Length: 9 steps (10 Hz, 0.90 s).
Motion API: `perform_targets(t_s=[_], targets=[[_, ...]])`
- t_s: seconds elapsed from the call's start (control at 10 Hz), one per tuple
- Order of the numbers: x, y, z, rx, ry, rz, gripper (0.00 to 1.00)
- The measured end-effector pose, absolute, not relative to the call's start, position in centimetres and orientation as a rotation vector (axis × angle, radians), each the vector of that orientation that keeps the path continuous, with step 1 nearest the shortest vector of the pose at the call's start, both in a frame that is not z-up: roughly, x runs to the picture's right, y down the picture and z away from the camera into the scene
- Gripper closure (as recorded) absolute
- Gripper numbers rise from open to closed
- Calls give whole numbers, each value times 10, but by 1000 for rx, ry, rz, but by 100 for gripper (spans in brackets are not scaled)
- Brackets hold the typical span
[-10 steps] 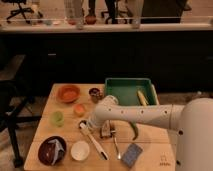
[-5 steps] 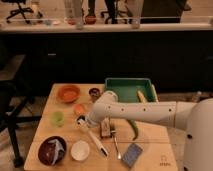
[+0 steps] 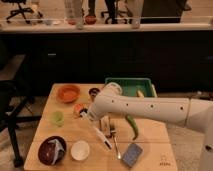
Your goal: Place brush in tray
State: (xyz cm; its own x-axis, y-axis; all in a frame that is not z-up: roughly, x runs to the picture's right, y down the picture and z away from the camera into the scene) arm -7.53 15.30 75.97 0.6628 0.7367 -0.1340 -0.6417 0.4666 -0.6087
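Roughly at the middle of the wooden desk (image 3: 60,135), the claw (image 3: 87,116) sits at the end of the white arm that reaches in from the right. It is partly closed at the upper end of the brush (image 3: 102,137). The exact contact is hard to make out, because claw and handle blur into one pale shape. The brush slants down and to the right from there, and its far end lies near the fork (image 3: 116,145). Whether that end touches the desk cannot be told.

The green tray (image 3: 132,81) stands at the back right of the desk, well apart from the brush. The arm's round joint hides its left part, and a small yellowish thing shows inside it.

A brown block (image 3: 105,122) shows just below the arm, beside a long green vegetable (image 3: 132,127). An orange bowl (image 3: 68,92) sits at the back left. A white bowl (image 3: 80,150) and a blue-grey sponge (image 3: 131,155) lie at the front.
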Motion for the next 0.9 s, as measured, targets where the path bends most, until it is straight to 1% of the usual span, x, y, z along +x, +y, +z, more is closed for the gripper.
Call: perform_targets(t_s=[0.2,0.4,0.7,0.9], targets=[[-60,136,751,-644,-149,854,81],[-44,109,750,-616,-135,865,81],[-38,66,768,-617,-114,859,81],[-37,29,786,-619,-105,848,81]])
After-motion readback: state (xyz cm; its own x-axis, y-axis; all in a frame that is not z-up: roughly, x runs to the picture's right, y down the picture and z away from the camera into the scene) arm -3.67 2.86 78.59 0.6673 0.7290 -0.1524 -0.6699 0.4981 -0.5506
